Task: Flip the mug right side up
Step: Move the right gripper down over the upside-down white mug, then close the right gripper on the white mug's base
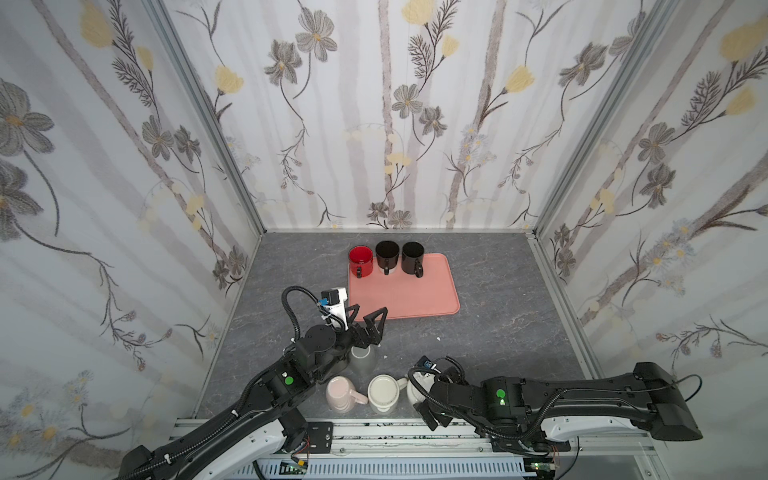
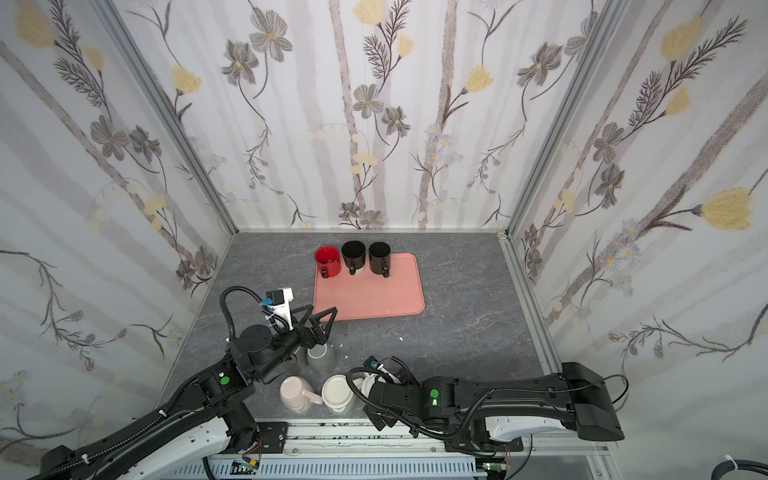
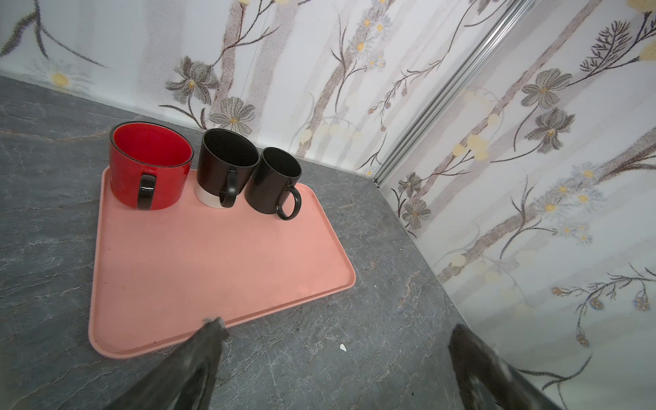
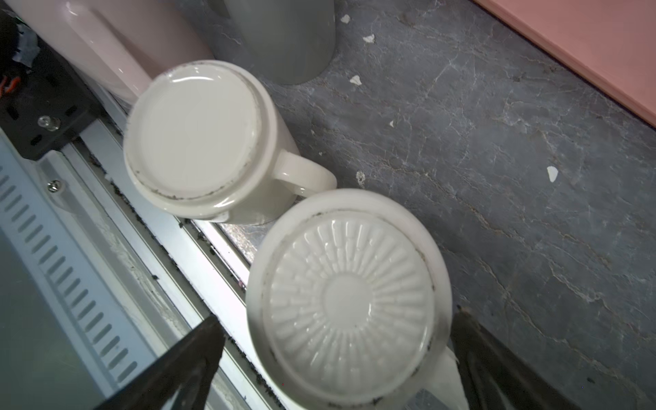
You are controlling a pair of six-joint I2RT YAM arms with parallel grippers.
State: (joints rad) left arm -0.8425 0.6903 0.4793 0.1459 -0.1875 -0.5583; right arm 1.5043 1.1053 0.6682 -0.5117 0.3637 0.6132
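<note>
A white mug (image 4: 349,298) with a ribbed base stands upside down at the table's front edge, mostly hidden under the right wrist in a top view (image 1: 413,390). My right gripper (image 4: 337,319) hangs over it, open, one finger on each side of the base and nothing gripped. A cream mug (image 4: 193,131) also stands upside down beside it, handle toward the white mug. My left gripper (image 1: 368,313) is open and empty above the bare table near the tray's front corner; in the left wrist view this left gripper (image 3: 335,326) holds nothing.
A grey mug (image 1: 363,359) and a pink mug (image 1: 338,392) sit upside down under the left arm. The pink tray (image 1: 407,295) carries a red mug (image 1: 360,261) and two black mugs (image 1: 387,255) upright. The metal rail (image 4: 149,227) borders the front edge.
</note>
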